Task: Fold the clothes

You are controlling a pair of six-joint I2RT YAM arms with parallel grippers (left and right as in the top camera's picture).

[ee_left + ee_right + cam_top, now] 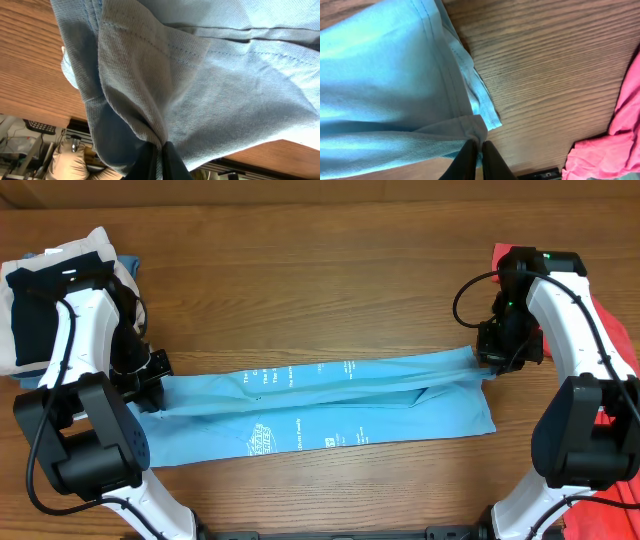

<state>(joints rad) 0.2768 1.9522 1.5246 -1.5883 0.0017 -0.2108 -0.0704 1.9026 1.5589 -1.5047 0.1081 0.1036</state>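
Blue T-shirt (330, 405) stretched lengthwise across the table (320, 270), pulled taut from both ends. Left gripper (152, 385) clamped tight on its left end; right gripper (490, 358) clamped tight on its upper right corner, near red clothes (612, 330).

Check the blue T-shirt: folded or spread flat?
Partly folded: the T-shirt is a long strip with one layer doubled over, its ends pinched in the left gripper and right gripper.

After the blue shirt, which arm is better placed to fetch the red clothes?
Probably the right. The right claw, pinching one end of the blue shirt, sits beside the red clothes. The left claw grips the far end.
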